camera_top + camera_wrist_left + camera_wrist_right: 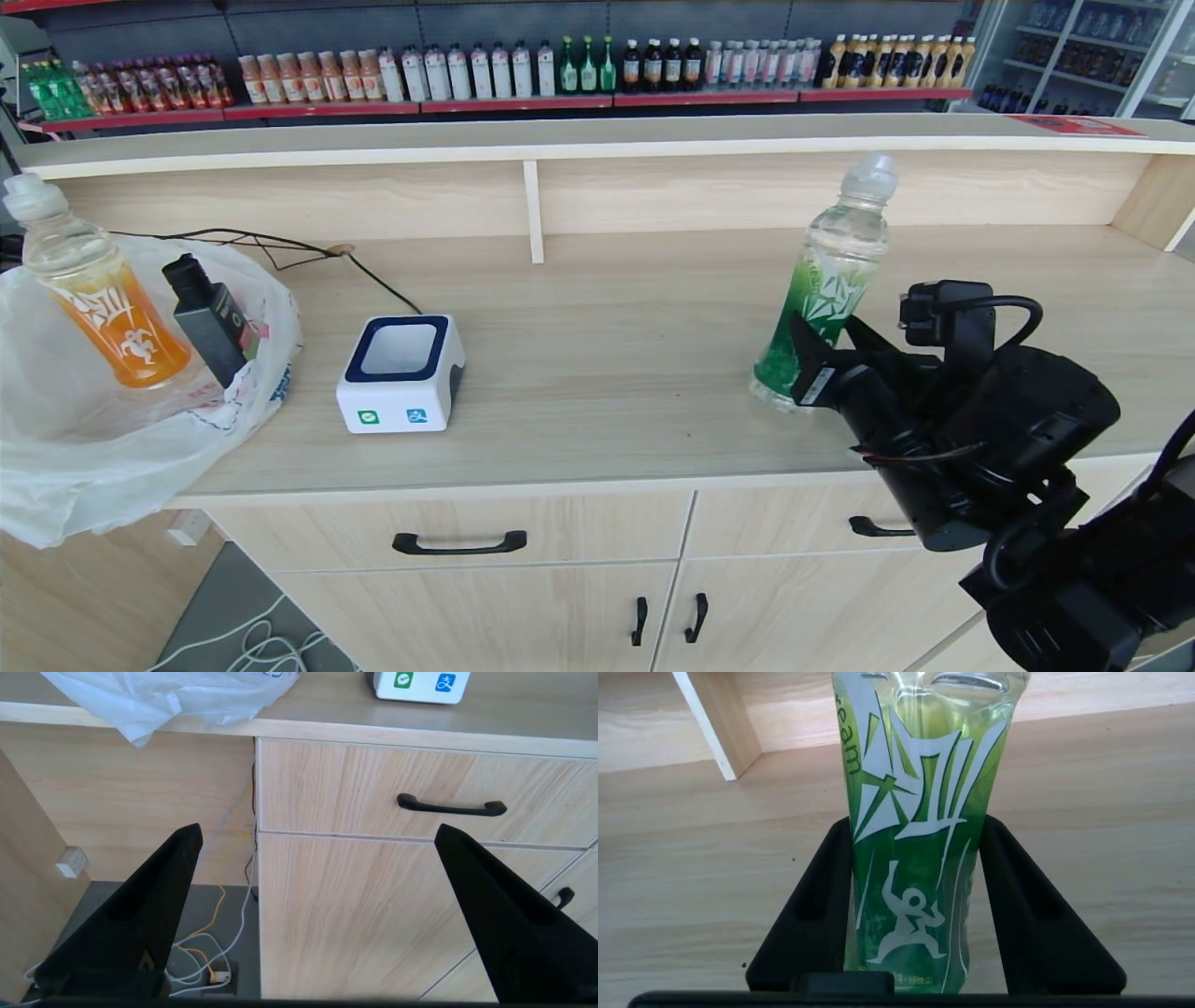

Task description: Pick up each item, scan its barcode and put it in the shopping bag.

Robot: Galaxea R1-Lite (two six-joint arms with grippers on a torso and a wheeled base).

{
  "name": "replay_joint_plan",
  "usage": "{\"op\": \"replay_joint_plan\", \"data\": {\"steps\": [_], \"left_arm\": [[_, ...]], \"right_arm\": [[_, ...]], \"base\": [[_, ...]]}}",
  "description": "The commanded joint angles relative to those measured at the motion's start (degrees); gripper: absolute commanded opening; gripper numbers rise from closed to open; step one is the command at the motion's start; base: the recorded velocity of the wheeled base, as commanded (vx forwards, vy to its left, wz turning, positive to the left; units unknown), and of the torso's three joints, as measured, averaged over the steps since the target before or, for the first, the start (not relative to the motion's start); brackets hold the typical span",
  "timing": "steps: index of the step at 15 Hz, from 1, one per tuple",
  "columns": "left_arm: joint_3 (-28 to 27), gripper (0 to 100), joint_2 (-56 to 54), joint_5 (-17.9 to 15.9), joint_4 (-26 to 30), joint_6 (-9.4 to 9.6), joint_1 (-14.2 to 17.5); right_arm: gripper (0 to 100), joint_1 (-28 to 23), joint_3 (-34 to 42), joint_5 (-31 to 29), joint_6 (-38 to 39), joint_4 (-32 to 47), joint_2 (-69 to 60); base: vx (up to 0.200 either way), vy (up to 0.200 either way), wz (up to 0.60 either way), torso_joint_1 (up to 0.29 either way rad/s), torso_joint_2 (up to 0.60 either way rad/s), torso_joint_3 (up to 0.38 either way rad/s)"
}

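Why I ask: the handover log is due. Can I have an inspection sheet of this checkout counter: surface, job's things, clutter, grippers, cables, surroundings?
Surface: light wooden counter with a raised back ledge.
Job's things: green bottle upright on the counter's right; orange bottle and dark bottle standing in the shopping bag at the left end; scanner between.
Clutter: nothing seen.
Grippers: right gripper shut on the green bottle, low down; left gripper open, below counter level, facing the drawer fronts.
Cables: black cable runs from the scanner toward the back left; loose cables on the floor.
Surroundings: drink shelves behind the counter.
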Motion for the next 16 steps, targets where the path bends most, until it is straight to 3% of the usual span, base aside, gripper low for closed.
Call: {"op": "replay_joint_plan", "data": {"steps": [1, 6, 16], "left_arm": [[0.0, 100, 0.0, 0.0, 0.0, -0.02, 0.0], [0.0, 100, 0.0, 0.0, 0.0, -0.02, 0.0], [0.0, 100, 0.0, 0.0, 0.0, 0.07, 0.0]], "right_arm": [[0, 0.5, 1.1, 0.0, 0.1, 0.0, 0.0], [0, 1.4, 4.9, -0.1, 0.5, 0.0, 0.1], [0, 2.7, 5.4, -0.4, 1.1, 0.0, 0.7]], "base": [[0.0, 0.0, 0.0, 0.0, 0.0, 0.0], [0.0, 0.0, 0.0, 0.0, 0.0, 0.0], [0.0, 0.0, 0.0, 0.0, 0.0, 0.0]]}}
